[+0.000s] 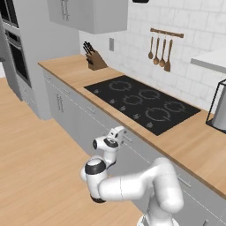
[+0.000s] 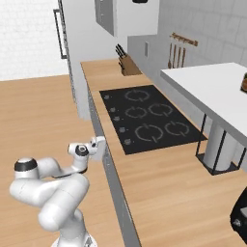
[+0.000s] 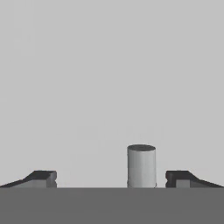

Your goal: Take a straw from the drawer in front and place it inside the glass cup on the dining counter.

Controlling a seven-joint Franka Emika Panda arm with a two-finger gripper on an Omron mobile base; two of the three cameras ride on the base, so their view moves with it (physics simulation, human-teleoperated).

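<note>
Drawer [image 1: 132, 148]: light-grey front in the wall counter run below the black cooktop [image 1: 143, 102], shut; we read its slim bar handle [image 3: 141, 166] as the grey cylinder seen end-on in the hand view, between the fingertips and nearer the right one.

Gripper [image 1: 118, 132]: pressed up to that front, fingertips spread wide apart, clamped on nothing.

Straw: presumably inside the shut drawer; we cannot tell.

Step in hand, by our judgement: reaching for the handle, the drawer not yet opened. Next move calls for centring the handle between the tips, closing on it, then pulling straight back.

Surroundings: wood countertop [image 2: 159, 183], knife block [image 1: 94, 59], hanging wooden utensils [image 1: 160, 52], wall oven [image 1: 16, 53].
</note>
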